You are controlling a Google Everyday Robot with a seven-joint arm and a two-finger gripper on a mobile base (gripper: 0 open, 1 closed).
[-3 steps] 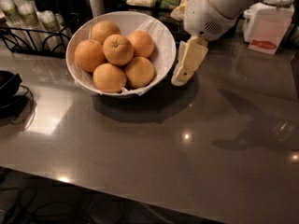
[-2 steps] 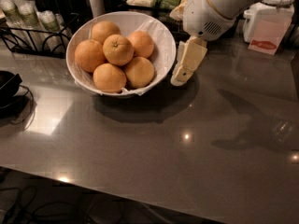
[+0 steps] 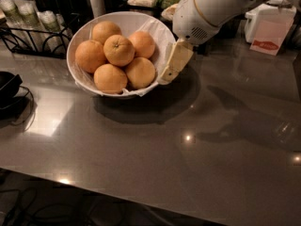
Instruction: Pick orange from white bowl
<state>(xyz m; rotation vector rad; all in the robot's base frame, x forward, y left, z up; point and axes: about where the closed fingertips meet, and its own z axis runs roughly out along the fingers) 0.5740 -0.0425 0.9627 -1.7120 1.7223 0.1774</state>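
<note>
The orange [image 3: 119,50], stem dimple up, is sitting on top of the pile in the white bowl [image 3: 77,44], which is standing toward the far left corner of the tabletop [image 3: 141,154]. Five other oranges [image 3: 109,78] are crowding beside and beneath it. The hand [image 3: 169,73] is hanging just outside the bowl's right rim, clear of the paper lining [image 3: 157,32]. It is spread open.

Risks, as judged:
- The hand is hanging higher than the rim, so a sideways move made too low is likely pushing the bowl toward the left edge or snagging the lining.
- The fruit is packing tight, so an off-centre descent is risking a nudged neighbour, a rolling pile, or a grip on the wrong one.
- Smooth round skin is inviting a slip.
</note>
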